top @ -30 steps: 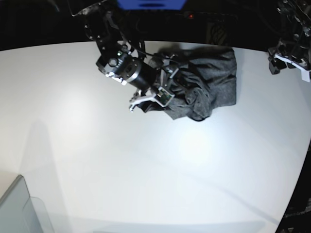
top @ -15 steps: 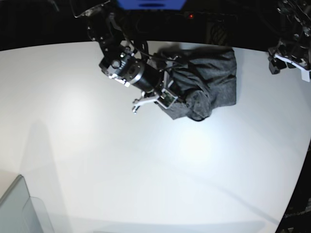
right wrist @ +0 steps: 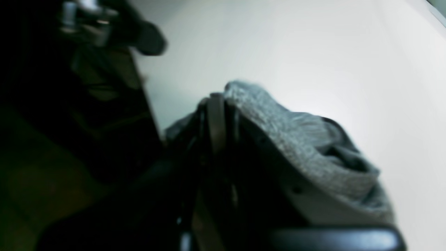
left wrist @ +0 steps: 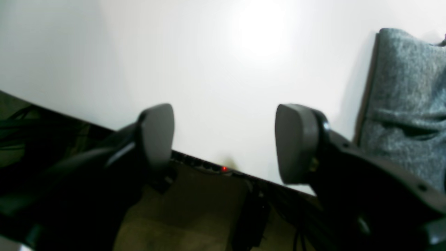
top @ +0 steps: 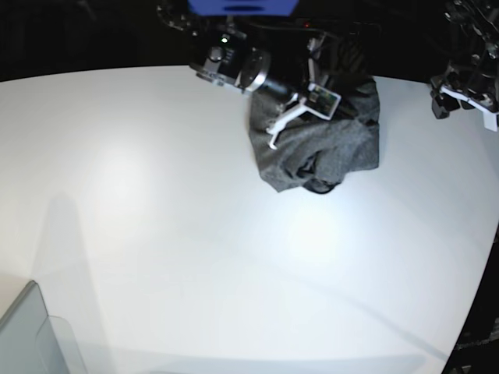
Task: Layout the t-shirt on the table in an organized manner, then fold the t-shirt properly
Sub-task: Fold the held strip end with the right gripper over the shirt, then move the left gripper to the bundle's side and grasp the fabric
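Nearest in the base view is a wide stretch of bare white bench [top: 195,257], glossy, its curved edge dropping off at the lower right; a translucent grey bin corner [top: 31,335] is cut off at the lower left. Further back, near the far edge of the bench, lies the t-shirt [top: 335,148]: heathered dark grey knit, bunched into a rumpled heap with folds and a dark hollow at its near side. No sleeve or collar can be made out in the heap.

The right gripper [top: 308,105] sits over the heap's far right part, jaws closed together on a fold of the cloth; in the right wrist view the grey knit [right wrist: 296,139] drapes over the pinched jaws, though that view is blurred and its left half is dark. How much of the fabric is lifted cannot be told.

The left gripper [left wrist: 223,143] is off the bench at the far right corner, jaws wide apart with nothing between them. Its wrist view shows the bench edge below and one straight side of the shirt [left wrist: 404,104] at the right, cut off by the frame.
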You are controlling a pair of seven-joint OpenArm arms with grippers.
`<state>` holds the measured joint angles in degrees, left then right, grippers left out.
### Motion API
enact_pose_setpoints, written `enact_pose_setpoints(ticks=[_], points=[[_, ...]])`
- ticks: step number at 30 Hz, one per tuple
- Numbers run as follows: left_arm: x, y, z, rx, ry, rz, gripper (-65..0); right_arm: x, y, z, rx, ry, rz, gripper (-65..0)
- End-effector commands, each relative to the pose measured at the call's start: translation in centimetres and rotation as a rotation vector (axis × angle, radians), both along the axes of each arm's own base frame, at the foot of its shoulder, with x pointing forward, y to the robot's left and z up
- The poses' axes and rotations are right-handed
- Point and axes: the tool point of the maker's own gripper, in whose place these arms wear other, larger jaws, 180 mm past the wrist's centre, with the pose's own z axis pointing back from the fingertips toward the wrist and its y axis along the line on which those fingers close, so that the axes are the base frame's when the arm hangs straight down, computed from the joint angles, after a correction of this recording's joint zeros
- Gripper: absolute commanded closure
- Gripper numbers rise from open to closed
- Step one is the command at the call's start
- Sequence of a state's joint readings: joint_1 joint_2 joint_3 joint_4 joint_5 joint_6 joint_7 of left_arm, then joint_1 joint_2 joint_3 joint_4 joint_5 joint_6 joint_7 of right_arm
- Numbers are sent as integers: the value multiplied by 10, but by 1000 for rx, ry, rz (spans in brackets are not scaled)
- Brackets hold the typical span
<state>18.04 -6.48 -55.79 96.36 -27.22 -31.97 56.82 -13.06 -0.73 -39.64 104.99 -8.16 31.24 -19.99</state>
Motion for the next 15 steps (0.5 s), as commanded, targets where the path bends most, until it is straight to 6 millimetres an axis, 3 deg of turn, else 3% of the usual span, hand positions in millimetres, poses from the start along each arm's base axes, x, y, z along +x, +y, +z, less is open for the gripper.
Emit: enact_pose_setpoints(ticks=[1, 8, 15], points=[[5, 4, 10, 18, -33, -5, -438, -5, 12, 17, 66, -17, 29, 0], [4, 5, 10, 20, -30, -7, -438, -44, 42, -3, 49, 53, 150, 0], [4, 6, 10, 23, -28, -8, -438, -49, 49, -40, -19, 121, 176, 0]])
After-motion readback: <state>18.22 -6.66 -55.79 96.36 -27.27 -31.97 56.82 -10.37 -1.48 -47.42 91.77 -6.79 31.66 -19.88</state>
